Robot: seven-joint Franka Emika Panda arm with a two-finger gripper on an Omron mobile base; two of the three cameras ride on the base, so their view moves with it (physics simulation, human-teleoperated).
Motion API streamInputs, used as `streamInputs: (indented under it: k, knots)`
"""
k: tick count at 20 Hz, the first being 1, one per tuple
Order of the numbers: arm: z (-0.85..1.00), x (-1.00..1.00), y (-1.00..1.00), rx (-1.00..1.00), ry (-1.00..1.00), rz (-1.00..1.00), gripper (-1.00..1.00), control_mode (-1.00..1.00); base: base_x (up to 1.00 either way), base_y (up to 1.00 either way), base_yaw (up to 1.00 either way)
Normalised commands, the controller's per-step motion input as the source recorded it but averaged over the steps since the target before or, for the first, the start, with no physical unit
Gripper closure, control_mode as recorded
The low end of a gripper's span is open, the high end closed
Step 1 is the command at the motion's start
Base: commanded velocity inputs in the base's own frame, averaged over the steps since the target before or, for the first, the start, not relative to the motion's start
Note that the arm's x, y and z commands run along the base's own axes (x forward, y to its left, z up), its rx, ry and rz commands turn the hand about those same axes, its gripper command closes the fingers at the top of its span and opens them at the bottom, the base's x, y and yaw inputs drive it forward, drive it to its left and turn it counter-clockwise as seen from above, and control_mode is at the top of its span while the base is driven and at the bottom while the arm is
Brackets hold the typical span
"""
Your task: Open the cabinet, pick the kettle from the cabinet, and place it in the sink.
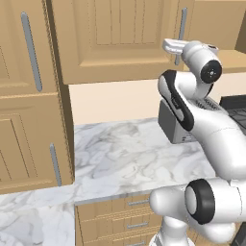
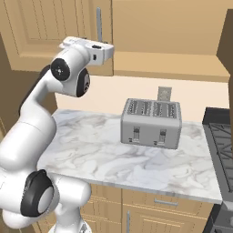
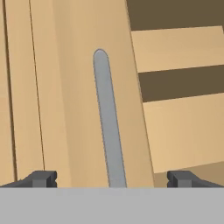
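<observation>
We are seeing the jaws standing as wide as they go, holding nothing: in the hand view the two dark fingertips (image 3: 43, 178) are sitting far apart at the bottom, with the long grey bar handle (image 3: 107, 122) of the cabinet (image 3: 74, 87) rising between them and touching neither. The cabinet door is looking closed, and to the right of its edge a darker recess and lighter wooden bands are showing. From the left base view we are watching the gripper (image 1: 172, 46) reaching up against the lower right part of the wall cabinet (image 1: 115, 38), right at the handle (image 1: 182, 21). In the right base view the hand (image 2: 102, 50) is hanging just below that same handle (image 2: 98, 22). Beneath the cabinet, a boxy grey toaster (image 2: 151, 123) is standing on the marble counter (image 2: 104, 150), well apart from the hand. A dark stovetop (image 2: 220, 136) is lying at the counter's right end, and a tall wooden cabinet (image 1: 29, 96) is standing at the left. Small drawers (image 1: 120, 216) are sitting under the counter.
</observation>
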Motion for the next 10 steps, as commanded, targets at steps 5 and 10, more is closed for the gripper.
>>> streamInputs:
  k: [5, 10]
  knots:
    - [0.00, 0.33, -0.05, 0.02, 0.00, 0.00, -1.00, -1.00, 0.00, 0.00, 0.00]
    - [0.00, 0.34, -0.02, 0.02, 0.00, 0.00, -1.00, -1.00, 0.00, 0.00, 0.00]
